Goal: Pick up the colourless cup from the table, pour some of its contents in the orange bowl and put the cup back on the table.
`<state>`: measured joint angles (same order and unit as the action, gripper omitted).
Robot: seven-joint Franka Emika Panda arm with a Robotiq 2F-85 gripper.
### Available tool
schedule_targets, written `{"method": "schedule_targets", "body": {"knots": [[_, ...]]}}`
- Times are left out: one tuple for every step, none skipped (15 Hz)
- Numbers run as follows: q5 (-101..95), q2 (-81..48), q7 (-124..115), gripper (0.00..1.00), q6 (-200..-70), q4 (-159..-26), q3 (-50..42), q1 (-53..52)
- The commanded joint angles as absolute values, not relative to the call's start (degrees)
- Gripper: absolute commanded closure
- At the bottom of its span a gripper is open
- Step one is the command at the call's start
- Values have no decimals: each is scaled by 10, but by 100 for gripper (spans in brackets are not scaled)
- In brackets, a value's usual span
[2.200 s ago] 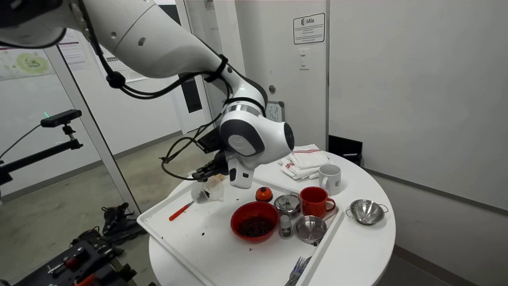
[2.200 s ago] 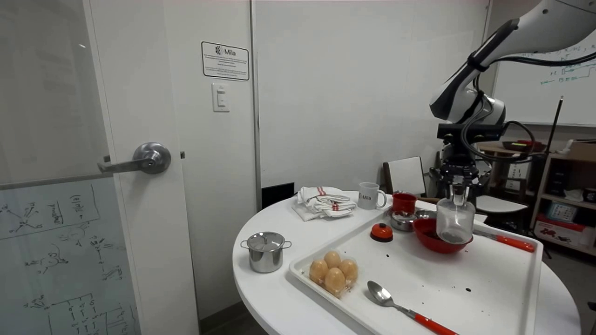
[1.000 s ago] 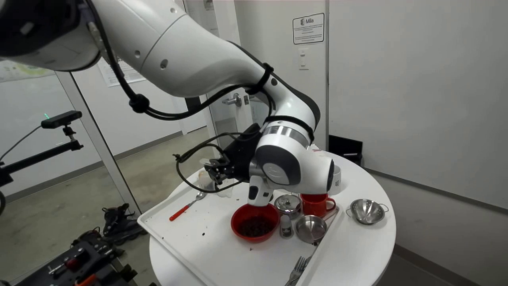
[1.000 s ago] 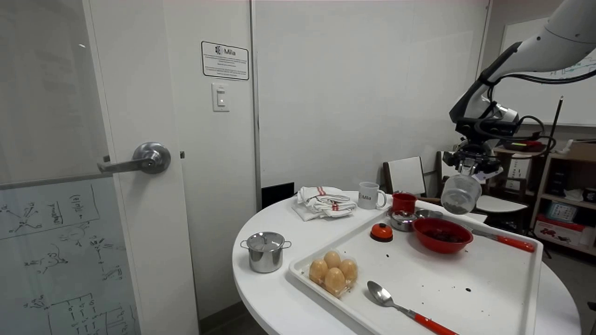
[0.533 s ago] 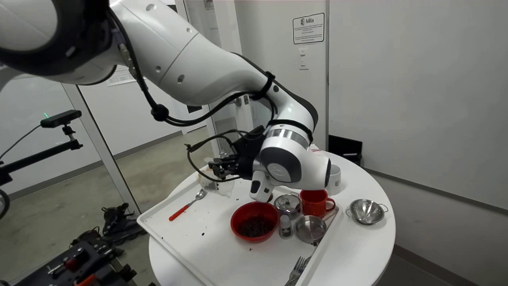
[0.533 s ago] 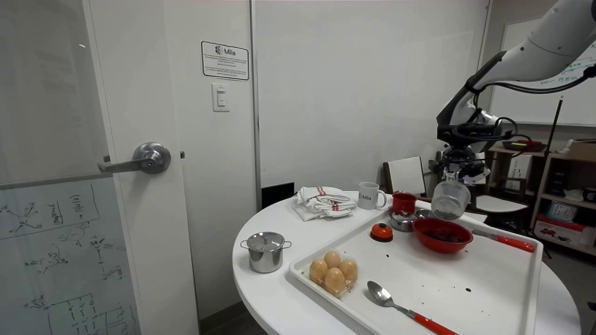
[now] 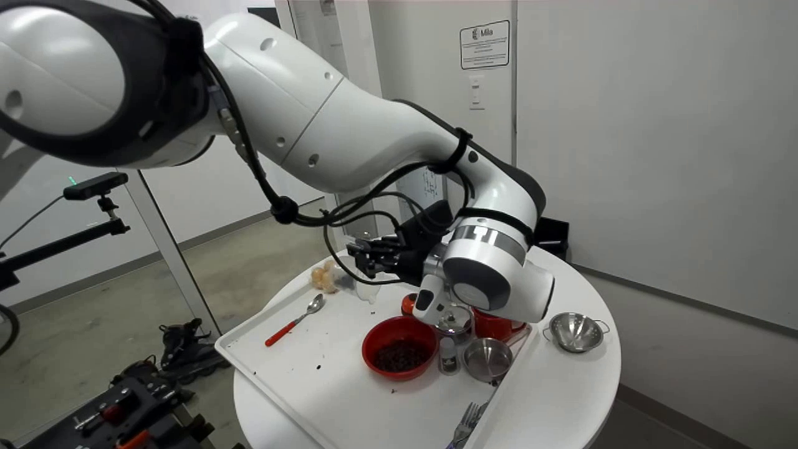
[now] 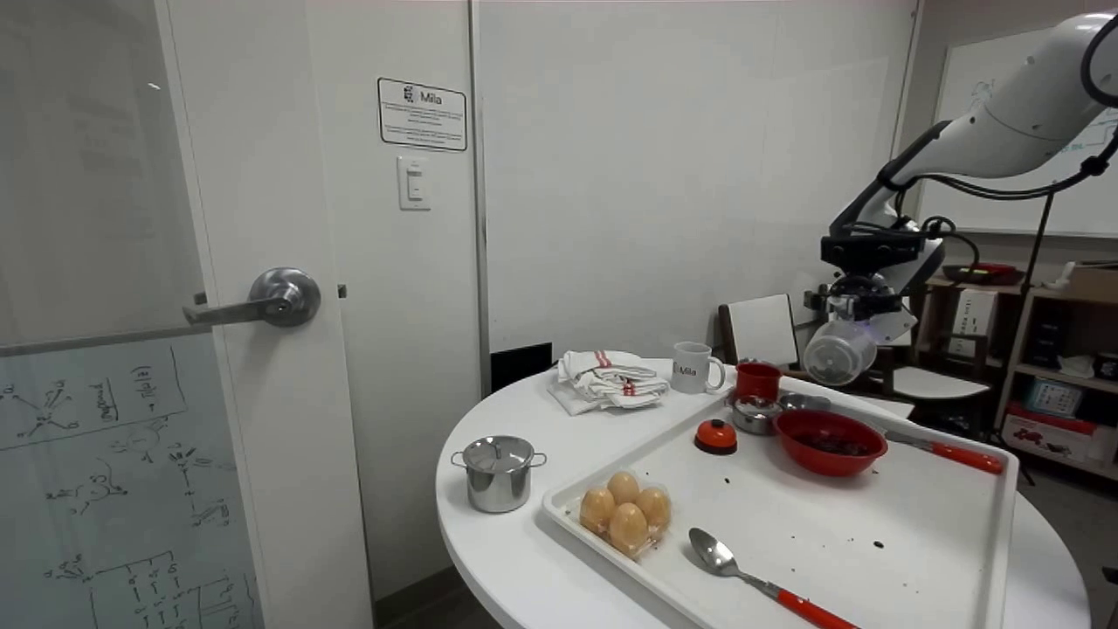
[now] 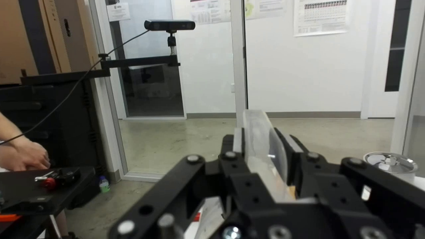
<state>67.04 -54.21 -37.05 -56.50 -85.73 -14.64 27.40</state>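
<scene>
My gripper (image 8: 849, 316) is shut on the handle of the colourless cup (image 8: 840, 353) and holds it in the air. The cup is tilted, with its round base facing the camera in that exterior view. In an exterior view the cup (image 7: 366, 288) is partly hidden behind the gripper (image 7: 360, 255) and a cable. In the wrist view a clear strip of the cup (image 9: 264, 146) stands between the fingers (image 9: 262, 139). Its contents are hard to see. The red-orange bowl (image 7: 405, 327) with dark bits stands on the tray, below and apart from the cup; it also shows in an exterior view (image 8: 821, 460).
A white tray (image 8: 751, 533) lies on the round white table (image 8: 507, 559). It bears eggs (image 8: 625, 515), a spoon (image 8: 725, 559), an orange-topped bell (image 8: 716, 435), metal pans (image 7: 488, 360), a shaker (image 7: 448, 357) and a red mug (image 8: 757, 381). A metal pot (image 8: 498, 476) stands beside it.
The cup has risen and gone from near upright to tilted, its base turning towards one exterior camera. The arm has swung in front of the red mug in one exterior view, uncovering the spoon's head and eggs. The gripper stays shut.
</scene>
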Motion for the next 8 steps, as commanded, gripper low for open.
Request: {"method": "schedule_targets", "body": {"knots": [[718,-579,-402,91,-508,-811,-140,305],[731,-584,-413,91,-500,-808,-140,309],[742,-590,-422,91,-492,-804,-139,313],[754,-594,-432,91,-488,-802,-138,316],[763,-597,-439,91,-484,-800,-138,318],[772,-601,-446,91,-481,-798,-137,320],[780,-604,-452,91,-478,-797,-136,321],[787,-606,-459,91,-476,-795,-135,322]]}}
